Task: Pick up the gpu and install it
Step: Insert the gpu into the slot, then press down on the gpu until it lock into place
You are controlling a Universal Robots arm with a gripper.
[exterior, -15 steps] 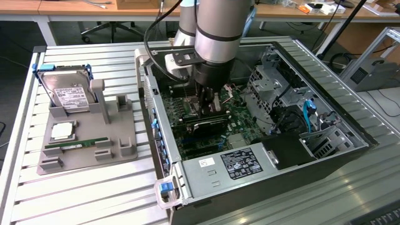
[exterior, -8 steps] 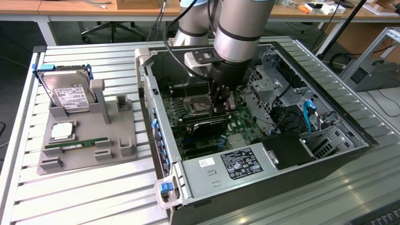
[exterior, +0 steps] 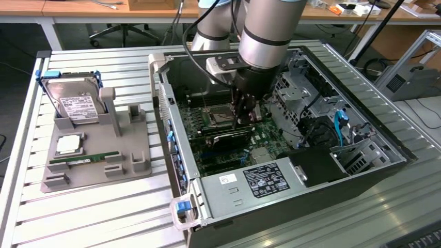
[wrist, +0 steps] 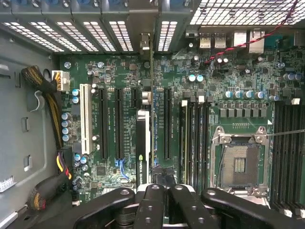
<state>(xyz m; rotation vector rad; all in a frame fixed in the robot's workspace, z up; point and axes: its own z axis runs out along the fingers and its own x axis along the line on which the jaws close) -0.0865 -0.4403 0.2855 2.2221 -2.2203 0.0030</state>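
A ribbed white slatted metal table (exterior: 103, 217) spreads below and around the end effector. Beyond it stand light wooden desks (exterior: 82, 10) and a black wheeled chair base (exterior: 124, 32) on dark floor (exterior: 17, 57).

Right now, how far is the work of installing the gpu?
Done: the gpu is off the grey holder and inside the computer case. In hand: nothing; the gripper is shut above the gpu, which stands upright in the motherboard slot. Left: whether it is fully seated cannot be told.
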